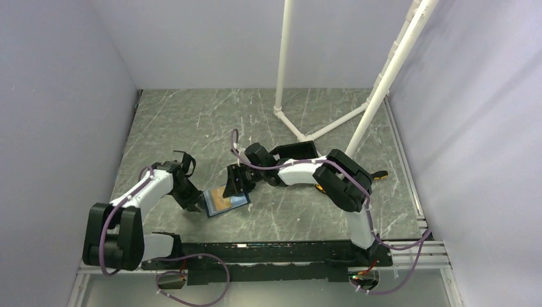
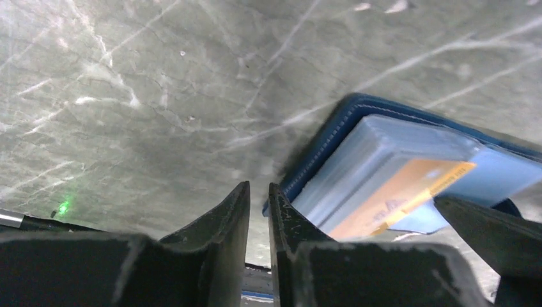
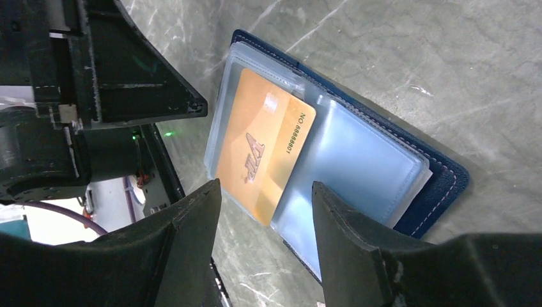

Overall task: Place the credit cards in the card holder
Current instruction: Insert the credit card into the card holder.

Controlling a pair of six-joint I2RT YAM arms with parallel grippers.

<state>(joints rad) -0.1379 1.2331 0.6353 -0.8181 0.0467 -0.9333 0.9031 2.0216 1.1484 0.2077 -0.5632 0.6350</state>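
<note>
The card holder (image 1: 229, 203) lies open on the grey marble table, dark blue with pale clear pockets (image 3: 358, 160). An orange-gold credit card (image 3: 265, 147) sits partly inside its clear pocket, one end sticking out (image 2: 409, 192). My right gripper (image 3: 265, 188) hovers open just over the card's free end, gripping nothing; it shows in the top view (image 1: 236, 182). My left gripper (image 2: 259, 187) is at the holder's left edge (image 1: 195, 201), its jaws a narrow gap apart with nothing between them. The right finger stands against the holder's blue rim (image 2: 332, 134).
A white pipe frame (image 1: 300, 131) stands on the table behind the arms. An orange-handled tool (image 1: 317, 187) lies mostly hidden under the right arm. Grey walls close in both sides, and a black rail (image 1: 275, 246) runs along the near edge.
</note>
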